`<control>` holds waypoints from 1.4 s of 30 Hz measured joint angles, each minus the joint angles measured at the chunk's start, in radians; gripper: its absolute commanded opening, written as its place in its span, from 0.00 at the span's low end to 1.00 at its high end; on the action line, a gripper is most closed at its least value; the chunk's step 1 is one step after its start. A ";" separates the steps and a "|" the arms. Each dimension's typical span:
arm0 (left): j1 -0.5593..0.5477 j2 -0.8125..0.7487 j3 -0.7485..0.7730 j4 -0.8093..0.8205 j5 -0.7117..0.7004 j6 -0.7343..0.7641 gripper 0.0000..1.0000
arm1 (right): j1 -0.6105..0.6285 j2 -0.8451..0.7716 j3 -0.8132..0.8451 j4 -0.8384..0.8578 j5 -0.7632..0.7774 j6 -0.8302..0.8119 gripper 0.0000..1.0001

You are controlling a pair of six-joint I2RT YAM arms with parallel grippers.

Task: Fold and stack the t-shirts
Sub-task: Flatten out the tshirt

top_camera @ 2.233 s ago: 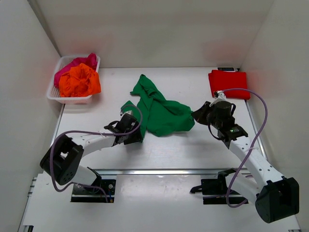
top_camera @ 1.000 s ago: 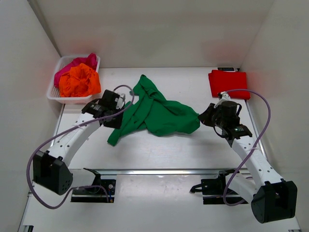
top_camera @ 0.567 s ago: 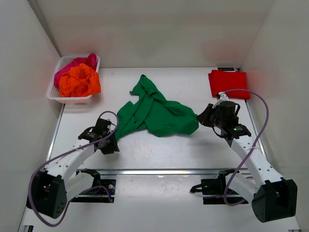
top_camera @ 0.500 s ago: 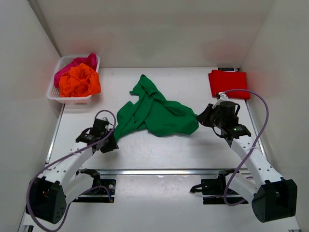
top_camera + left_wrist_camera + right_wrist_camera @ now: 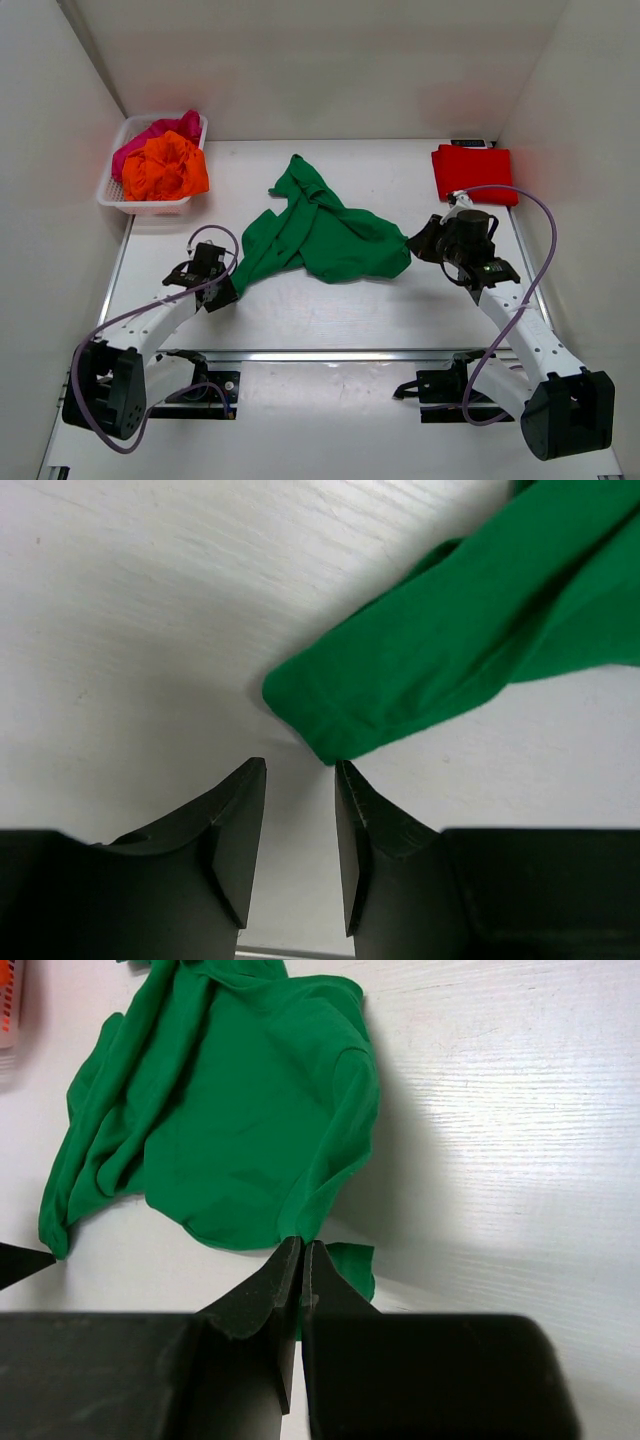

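Crumpled green cloth t-shirt (image 5: pixel 325 235) lies spread on the bench (image 5: pixel 400 310). Left tool (image 5: pixel 300 768), released, sits low by its near-left tip, vs. farther right a sec ago. Right tool (image 5: pixel 302 1248) still clenched on shirt's right edge.

green t-shirt (image 5: pixel 330 235) crumpled centre; red t-shirt (image 5: pixel 472 172) folded right; orange (image 5: pixel 165 170), pink (image 5: pixel 150 133) bunched left

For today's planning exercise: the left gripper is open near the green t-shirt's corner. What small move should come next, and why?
Probably ease the left gripper forward and close on the corner of the green t-shirt: it is open, the corner lies just beyond its fingertips, and the right gripper pinches the opposite edge.
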State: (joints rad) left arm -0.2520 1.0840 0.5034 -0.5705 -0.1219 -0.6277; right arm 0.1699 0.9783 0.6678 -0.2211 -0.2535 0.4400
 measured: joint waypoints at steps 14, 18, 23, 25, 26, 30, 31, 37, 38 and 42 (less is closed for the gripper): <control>-0.036 0.076 -0.016 0.143 -0.037 -0.035 0.46 | -0.009 0.004 -0.009 0.016 -0.018 0.000 0.00; -0.050 0.085 -0.020 0.175 -0.056 -0.044 0.42 | -0.010 0.006 -0.009 0.020 -0.019 0.000 0.00; -0.063 0.103 -0.023 0.209 -0.071 -0.048 0.00 | -0.010 0.006 -0.010 0.021 -0.022 -0.001 0.00; -0.063 0.095 -0.023 0.206 -0.069 -0.043 0.00 | -0.014 0.007 -0.010 0.020 -0.022 -0.005 0.00; -0.060 0.086 -0.019 0.198 -0.063 -0.040 0.00 | -0.021 0.008 -0.010 0.018 -0.025 -0.013 0.00; -0.028 0.064 0.111 0.085 -0.035 0.003 0.00 | -0.102 0.015 0.026 -0.025 -0.080 -0.046 0.00; -0.011 0.064 0.191 0.049 -0.026 0.019 0.00 | -0.138 0.018 0.055 -0.047 -0.097 -0.053 0.00; 0.088 0.079 0.866 0.008 -0.025 0.107 0.00 | -0.338 0.019 0.396 -0.084 -0.214 -0.075 0.01; 0.097 0.079 0.951 0.006 -0.030 0.116 0.00 | -0.356 0.016 0.455 -0.082 -0.232 -0.075 0.00; 0.108 0.074 1.217 0.000 -0.047 0.136 0.00 | -0.376 0.003 0.686 -0.074 -0.287 -0.074 0.00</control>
State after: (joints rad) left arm -0.1444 1.1580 1.7203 -0.5709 -0.1692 -0.4919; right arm -0.2062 0.9810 1.3540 -0.2955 -0.5404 0.3656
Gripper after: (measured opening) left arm 0.017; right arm 0.008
